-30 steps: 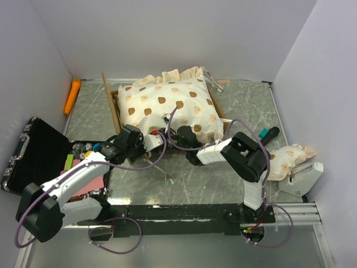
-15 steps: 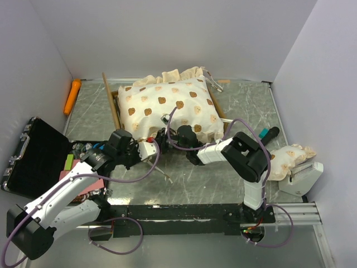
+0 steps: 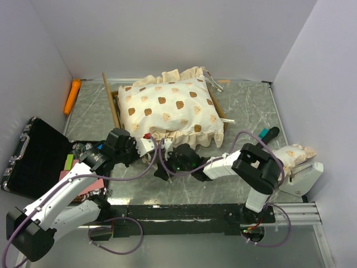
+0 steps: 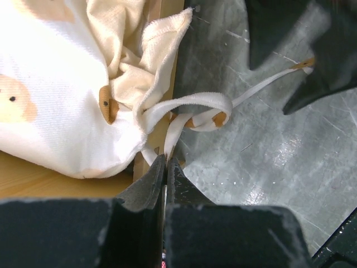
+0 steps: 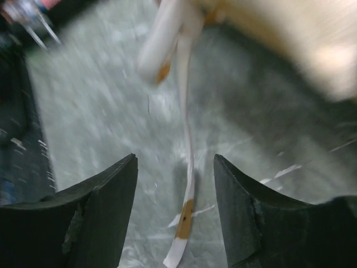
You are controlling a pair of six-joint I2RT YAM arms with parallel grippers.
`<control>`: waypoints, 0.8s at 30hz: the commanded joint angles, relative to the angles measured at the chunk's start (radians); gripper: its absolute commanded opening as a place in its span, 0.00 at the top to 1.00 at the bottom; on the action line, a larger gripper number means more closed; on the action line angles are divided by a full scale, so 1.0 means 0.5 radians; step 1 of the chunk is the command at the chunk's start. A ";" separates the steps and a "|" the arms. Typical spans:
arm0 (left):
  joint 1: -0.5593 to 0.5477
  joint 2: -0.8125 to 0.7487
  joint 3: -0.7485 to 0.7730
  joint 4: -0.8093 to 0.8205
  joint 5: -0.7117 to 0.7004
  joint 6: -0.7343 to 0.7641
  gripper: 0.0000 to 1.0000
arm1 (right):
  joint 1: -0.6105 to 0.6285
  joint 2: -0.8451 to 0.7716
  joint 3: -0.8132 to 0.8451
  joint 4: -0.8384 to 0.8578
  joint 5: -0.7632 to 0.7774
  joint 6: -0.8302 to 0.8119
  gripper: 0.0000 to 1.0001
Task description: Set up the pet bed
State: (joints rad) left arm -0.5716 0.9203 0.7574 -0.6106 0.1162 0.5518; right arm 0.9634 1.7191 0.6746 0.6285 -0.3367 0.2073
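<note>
one black case (image 3: 39, 153) lies near pet bed (image 3: 170, 109).

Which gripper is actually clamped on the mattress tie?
The left gripper: its jaws are pinched shut on the white tie at the mattress corner. The right gripper is open, a strand lying loose between its jaws.

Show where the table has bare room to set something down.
Bare table lies back right, between the pet bed and the right wall, and back left between the bed and the orange object. Crowded: the bed's near edge, around the left gripper and right gripper; the black case left; the pillow right.
</note>
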 commanded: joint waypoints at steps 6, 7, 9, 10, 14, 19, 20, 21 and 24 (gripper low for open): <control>0.054 -0.055 0.108 -0.021 -0.002 -0.039 0.99 | 0.224 0.166 0.007 -0.122 0.609 -0.179 0.68; 0.060 -0.052 0.132 -0.034 0.007 -0.054 0.99 | 0.224 0.176 -0.002 -0.116 0.633 -0.157 0.83; 0.085 -0.031 0.212 -0.061 -0.027 -0.097 0.99 | 0.212 0.170 -0.051 -0.076 0.661 -0.090 1.00; 0.109 -0.018 0.267 -0.080 -0.042 -0.106 0.99 | 0.202 0.151 -0.088 -0.045 0.661 -0.047 1.00; 0.204 -0.003 0.421 -0.110 -0.198 -0.104 0.99 | 0.108 0.072 -0.263 0.044 0.597 0.134 1.00; 0.217 -0.006 0.538 -0.212 -0.520 0.010 0.99 | -0.055 0.084 -0.379 0.087 0.474 0.309 1.00; 0.220 -0.009 0.529 -0.206 -0.682 0.050 0.99 | -0.092 0.084 -0.407 0.114 0.428 0.355 1.00; 0.226 -0.009 0.522 -0.212 -0.768 0.080 0.99 | -0.126 0.087 -0.438 0.136 0.407 0.383 1.00; 0.235 -0.012 0.592 -0.309 -0.797 0.117 0.99 | -0.205 0.078 -0.496 0.142 0.370 0.429 1.00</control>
State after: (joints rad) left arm -0.4759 0.9215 0.9878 -0.7162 -0.0807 0.5583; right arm 0.9142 1.7477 0.5011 0.8074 -0.1341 0.3649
